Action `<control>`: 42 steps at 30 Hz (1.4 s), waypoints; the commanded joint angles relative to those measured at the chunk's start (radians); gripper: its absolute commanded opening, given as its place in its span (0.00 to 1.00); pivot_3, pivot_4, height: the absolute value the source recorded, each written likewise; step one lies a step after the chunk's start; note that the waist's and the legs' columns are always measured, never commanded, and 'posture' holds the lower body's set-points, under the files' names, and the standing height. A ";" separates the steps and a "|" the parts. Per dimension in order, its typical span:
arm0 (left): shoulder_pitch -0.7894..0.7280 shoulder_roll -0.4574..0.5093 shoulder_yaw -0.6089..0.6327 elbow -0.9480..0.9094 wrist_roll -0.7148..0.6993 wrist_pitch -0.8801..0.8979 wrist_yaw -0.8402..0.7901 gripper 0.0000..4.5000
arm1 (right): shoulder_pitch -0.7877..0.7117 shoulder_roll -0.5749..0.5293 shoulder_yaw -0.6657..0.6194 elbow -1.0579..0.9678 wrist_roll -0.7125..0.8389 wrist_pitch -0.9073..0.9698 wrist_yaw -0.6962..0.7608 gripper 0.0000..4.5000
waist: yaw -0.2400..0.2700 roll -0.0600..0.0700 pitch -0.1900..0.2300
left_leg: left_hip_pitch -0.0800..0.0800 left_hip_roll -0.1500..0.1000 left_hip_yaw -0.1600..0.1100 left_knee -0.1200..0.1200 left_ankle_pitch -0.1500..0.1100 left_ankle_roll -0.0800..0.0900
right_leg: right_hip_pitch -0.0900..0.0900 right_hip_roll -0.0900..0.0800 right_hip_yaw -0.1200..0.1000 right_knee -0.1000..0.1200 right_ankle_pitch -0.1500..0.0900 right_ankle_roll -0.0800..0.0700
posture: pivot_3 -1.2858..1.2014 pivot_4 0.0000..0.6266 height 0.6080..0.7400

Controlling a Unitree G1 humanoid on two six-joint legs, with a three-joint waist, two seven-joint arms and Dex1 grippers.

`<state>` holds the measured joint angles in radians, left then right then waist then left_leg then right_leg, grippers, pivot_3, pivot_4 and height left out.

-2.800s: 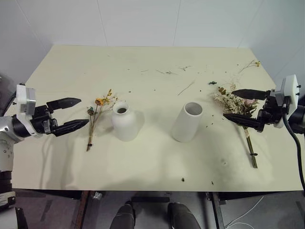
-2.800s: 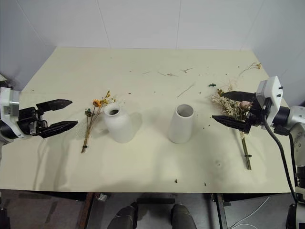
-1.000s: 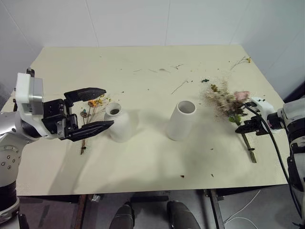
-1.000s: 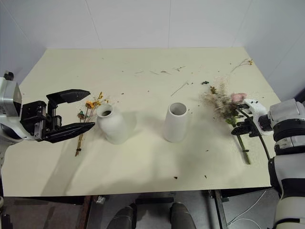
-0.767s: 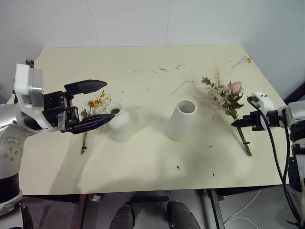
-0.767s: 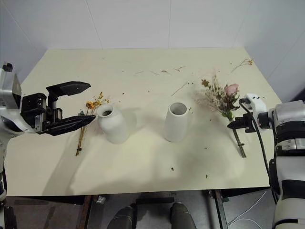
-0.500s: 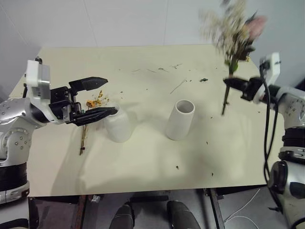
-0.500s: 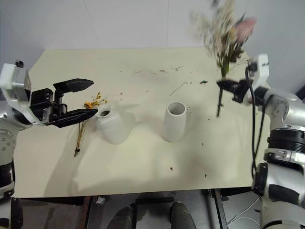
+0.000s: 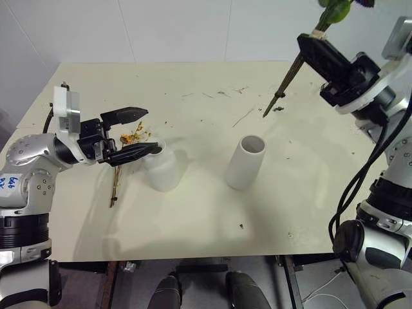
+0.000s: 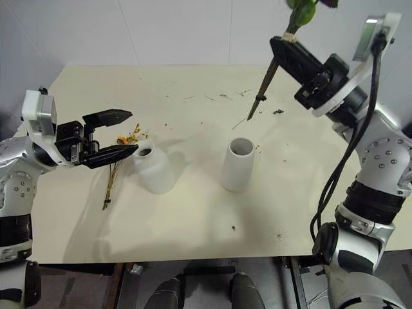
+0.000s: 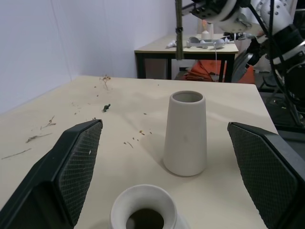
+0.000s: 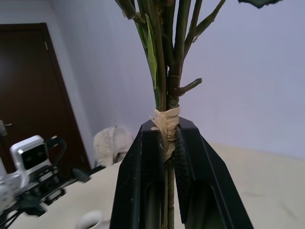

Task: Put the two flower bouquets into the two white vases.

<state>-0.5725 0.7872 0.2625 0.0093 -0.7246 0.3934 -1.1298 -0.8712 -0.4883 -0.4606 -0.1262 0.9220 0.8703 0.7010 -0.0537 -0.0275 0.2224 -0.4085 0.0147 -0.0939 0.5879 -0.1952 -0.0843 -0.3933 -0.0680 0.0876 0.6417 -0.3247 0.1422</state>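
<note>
You had the big green-stemmed bouquet point(image 10: 270, 74) pinched at its raffia tie between the closed fingers of the right gripper point(image 12: 167, 138), lifted high, stem ends hanging above and behind the taller white ceramic cylinder vase point(image 9: 245, 162). The small yellow-orange bouquet point(image 9: 122, 161) lay on the cream table point(image 9: 206, 212), beside the short rounded white vase point(image 9: 161, 170). Your left gripper point(image 9: 138, 132) stood wide open, empty, above those blooms.
</note>
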 commanded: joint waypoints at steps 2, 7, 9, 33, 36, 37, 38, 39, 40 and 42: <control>0.037 0.003 0.067 -0.053 -0.014 -0.009 0.034 1.00 | 0.102 0.038 0.069 -0.051 -0.076 -0.168 0.033 0.00 | -0.003 0.000 0.000 | 0.000 0.000 0.000 0.000 0.000 0.000 | 0.000 0.000 0.000 0.000 0.000 0.000 | 0.52 0.24 1.00; 0.064 0.004 0.085 -0.089 -0.027 0.006 0.059 1.00 | 0.167 0.063 0.137 -0.032 -0.140 -0.292 0.065 0.00 | -0.002 0.000 0.000 | 0.000 0.000 0.000 0.000 0.000 0.000 | -0.001 0.000 0.001 0.001 0.000 0.000 | 0.52 0.24 1.00; 0.071 0.006 0.090 -0.100 -0.030 0.013 0.065 1.00 | 0.192 0.066 0.163 -0.027 -0.155 -0.319 0.084 0.00 | -0.002 0.000 0.000 | 0.000 0.000 0.000 0.000 0.000 0.000 | 0.000 0.000 0.001 0.001 0.000 0.000 | 0.52 0.24 1.00; 0.119 0.208 0.162 -0.017 0.156 0.162 0.290 1.00 | 0.335 -0.216 0.168 0.058 -0.298 -0.523 0.317 0.99 | 0.000 0.000 0.000 | 0.001 0.000 0.000 -0.001 0.000 0.000 | 0.000 0.000 0.001 -0.001 0.000 -0.001 | 0.52 0.24 1.00; 0.093 0.276 0.153 0.026 0.216 0.320 0.420 1.00 | 0.362 -0.329 0.165 0.067 -0.290 -0.509 0.431 0.99 | -0.001 0.000 0.000 | 0.001 0.000 0.000 -0.002 0.000 0.000 | 0.000 0.000 0.001 -0.002 0.000 -0.001 | 0.52 0.24 1.00; 0.075 0.290 0.137 0.033 0.224 0.404 0.467 1.00 | 0.377 -0.375 0.166 0.063 -0.273 -0.482 0.484 0.99 | 0.000 0.000 0.000 | 0.001 0.000 0.000 -0.002 0.000 0.001 | 0.000 0.000 0.001 -0.002 -0.001 -0.001 | 0.52 0.24 1.00; 0.062 0.304 0.118 0.045 0.232 0.473 0.495 1.00 | 0.394 -0.416 0.175 0.036 -0.253 -0.451 0.532 0.99 | -0.001 0.000 0.000 | 0.001 0.000 0.000 -0.002 -0.001 0.001 | 0.000 0.000 0.001 -0.002 -0.001 -0.001 | 0.52 0.24 1.00; 0.049 0.309 0.095 0.039 0.237 0.545 0.523 1.00 | 0.409 -0.454 0.180 0.024 -0.242 -0.433 0.577 0.99 | -0.001 0.000 0.000 | 0.001 0.000 0.000 -0.003 -0.001 0.001 | 0.000 0.000 0.001 -0.002 -0.001 -0.001 | 0.52 0.24 1.00; 0.040 0.313 0.074 0.048 0.244 0.588 0.532 1.00 | 0.416 -0.480 0.188 -0.003 -0.225 -0.405 0.598 0.99 | -0.001 0.000 0.000 | 0.001 0.000 0.000 -0.003 -0.001 0.002 | 0.000 0.000 0.001 -0.003 -0.001 -0.001 | 0.52 0.24 1.00; 0.031 0.301 0.036 0.037 0.242 0.653 0.535 1.00 | 0.420 -0.515 0.190 -0.032 -0.195 -0.368 0.632 0.99 | -0.001 0.000 0.000 | 0.001 0.000 0.001 -0.003 -0.002 0.002 | 0.000 0.000 0.001 -0.003 -0.001 -0.001 | 0.52 0.24 1.00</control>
<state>-0.5254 1.0808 0.3190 0.0587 -0.4862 0.9918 -0.6044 -0.4501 -0.9740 -0.2588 -0.1050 0.6828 0.4752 1.2954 -0.0542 -0.0279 0.2226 -0.4075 0.0148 -0.0933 0.5855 -0.1969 -0.0827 -0.3930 -0.0676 0.0884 0.6389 -0.3256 0.1414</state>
